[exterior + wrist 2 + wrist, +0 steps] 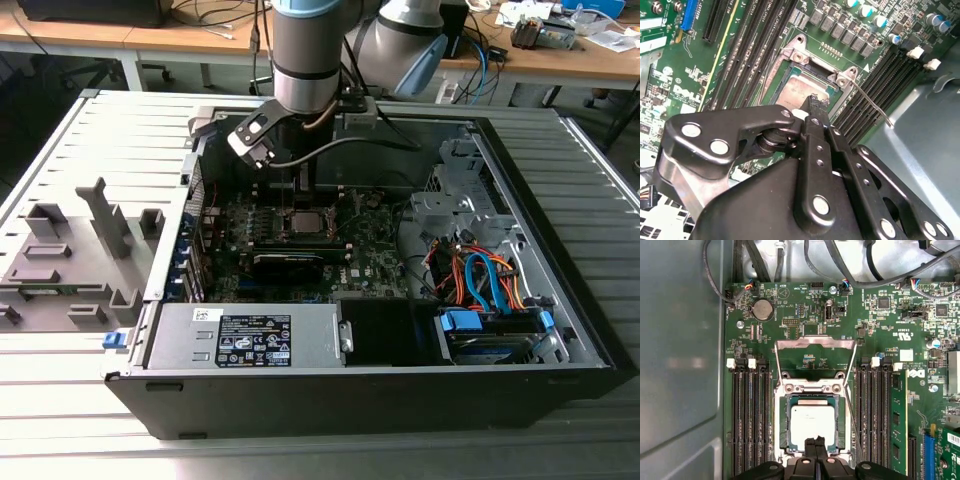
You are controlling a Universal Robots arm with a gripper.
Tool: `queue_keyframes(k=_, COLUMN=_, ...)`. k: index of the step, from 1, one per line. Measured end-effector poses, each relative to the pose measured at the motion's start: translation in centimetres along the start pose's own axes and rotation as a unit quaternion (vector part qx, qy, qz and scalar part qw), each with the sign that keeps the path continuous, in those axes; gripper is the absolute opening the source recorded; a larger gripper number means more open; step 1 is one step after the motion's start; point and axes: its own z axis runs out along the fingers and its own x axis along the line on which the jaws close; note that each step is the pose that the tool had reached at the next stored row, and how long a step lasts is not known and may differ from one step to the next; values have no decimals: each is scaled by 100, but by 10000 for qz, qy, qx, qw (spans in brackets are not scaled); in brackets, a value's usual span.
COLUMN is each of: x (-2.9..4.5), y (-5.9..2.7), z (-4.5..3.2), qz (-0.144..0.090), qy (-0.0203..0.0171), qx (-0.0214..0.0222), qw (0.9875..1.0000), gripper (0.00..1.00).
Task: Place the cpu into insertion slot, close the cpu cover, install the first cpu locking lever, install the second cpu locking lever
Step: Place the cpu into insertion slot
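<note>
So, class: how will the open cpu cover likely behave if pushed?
The cpu cover, a thin metal frame, is probably stiff yet light. Hinged beside the insertion slot, it would likely swing rather than slide.

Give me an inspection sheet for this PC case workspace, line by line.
Surface: grey slatted table carrying the open PC case.
Job's things: cpu lies in the insertion slot; cpu cover is raised open; a locking lever stands unlatched beside the socket.
Clutter: grey fixture blocks on the exterior view's left.
Grippers: tool shut, nothing visible in it, close over one edge of the cpu.
Cables: orange and blue cables inside the case; black cables by the motherboard's edge.
Surroundings: wooden desks behind the table.
</note>
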Motion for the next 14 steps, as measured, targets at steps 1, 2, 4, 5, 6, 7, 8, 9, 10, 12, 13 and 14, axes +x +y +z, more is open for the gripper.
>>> queue_keyframes(k=1, x=0, y=0, z=-12, qz=0, qy=0, qx=0, qw=10000, gripper=11)
queue_keyframes(k=2, x=0, y=0, z=-34, qz=0, qy=0, qx=0, qw=10000, gripper=11)
queue_keyframes(k=4, x=0, y=1, z=-80, qz=0, qy=0, qx=0, qw=10000, gripper=11)
queue_keyframes(k=5, x=0, y=1, z=-107, qz=0, qy=0, qx=0, qw=10000, gripper=11)
queue_keyframes(k=6, x=1, y=1, z=-131, qz=0, qy=0, qx=0, qw=10000, gripper=11)
queue_keyframes(k=7, x=0, y=1, z=-148, qz=0, qy=0, qx=0, qw=10000, gripper=11)
queue_keyframes(k=8, x=0, y=1, z=-160, qz=0, qy=0, qx=0, qw=10000, gripper=11)
queue_keyframes(k=9, x=0, y=1, z=-170, qz=0, qy=0, qx=0, qw=10000, gripper=11)
queue_keyframes(k=10, x=0, y=1, z=-190, qz=0, qy=0, qx=0, qw=10000, gripper=11)
queue_keyframes(k=12, x=1, y=2, z=-221, qz=0, qy=1, qx=0, qw=10000, gripper=11)
queue_keyframes(k=13, x=1, y=2, z=-235, qz=0, qy=0, qx=0, qw=10000, gripper=11)
queue_keyframes(k=14, x=1, y=2, z=-248, qz=0, qy=0, qx=0, qw=10000, gripper=11)
